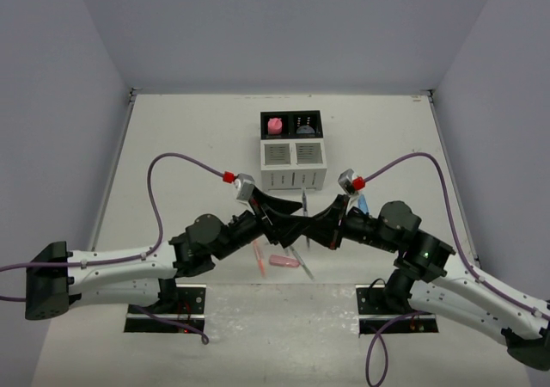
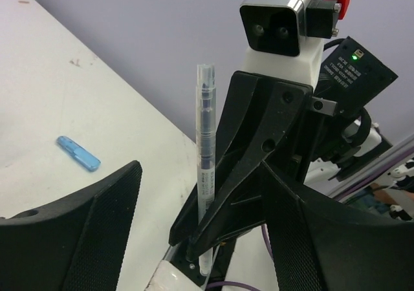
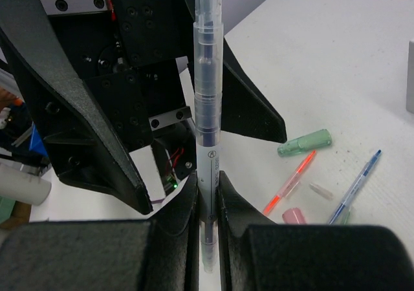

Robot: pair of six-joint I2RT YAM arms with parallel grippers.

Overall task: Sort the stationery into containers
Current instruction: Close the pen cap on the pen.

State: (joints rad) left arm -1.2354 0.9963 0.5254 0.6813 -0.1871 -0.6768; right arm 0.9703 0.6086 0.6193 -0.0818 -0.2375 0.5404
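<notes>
Clamped low by the closed right end effector (image 3: 208,182), the slanted grey pen (image 3: 207,97) is being held above the table (image 3: 336,58), left end effector (image 2: 202,174) open, so tilting or slipping is being risked.

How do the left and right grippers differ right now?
The left gripper stands wide open; the right gripper is shut on the grey pen. The left gripper's fingers are clear of the pen, while the right gripper pinches it near one end. Both face each other in front of the organizer.
</notes>
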